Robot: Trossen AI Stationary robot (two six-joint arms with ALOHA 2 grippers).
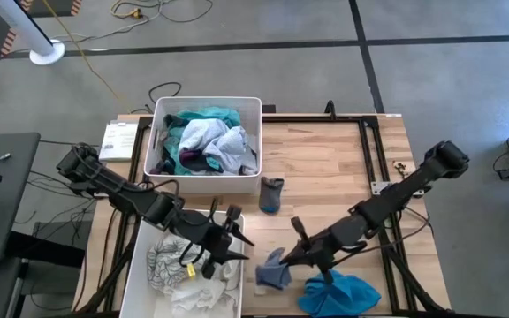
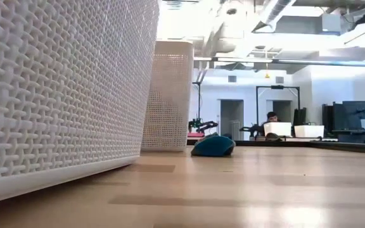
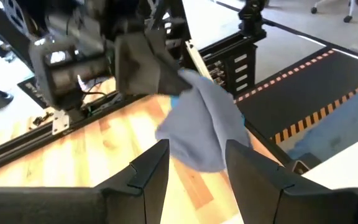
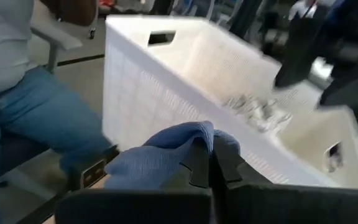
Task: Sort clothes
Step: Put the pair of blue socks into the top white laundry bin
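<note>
Here the right gripper [image 1: 283, 261] has its fingers pressed together on a bunched fold of a small grey-blue cloth [image 1: 272, 270], lifting it just beside the near bin [image 1: 140, 256] at the table's front edge; in the right wrist view the fabric [image 4: 166, 155] wells up around the pinched fingertips [image 4: 199, 163]. The left gripper [image 1: 224, 240] hangs over the near bin's inner rim with its fingers [image 3: 148, 174] apart and nothing between them, facing the cloth [image 3: 204, 130] held by the other arm. A bright blue garment [image 1: 343, 294] lies crumpled at the front edge, just beside the lifted cloth, and a dark grey sock [image 1: 271, 194] lies alone near the table's middle, close to the far bin [image 1: 254, 110], which is heaped with teal, white and dark clothes [image 1: 206, 141]. The near bin holds a pale patterned garment [image 1: 179, 269]. All of these pieces look light, limp and easily snagged; a piece will droop and trail from any single pinch, so a raised wrinkle near the middle seems the safest hold, with enough lift to clear the bin wall. The sock is small and flat, so I judge it wants a low, firm pinch across its thickest fold.
</note>
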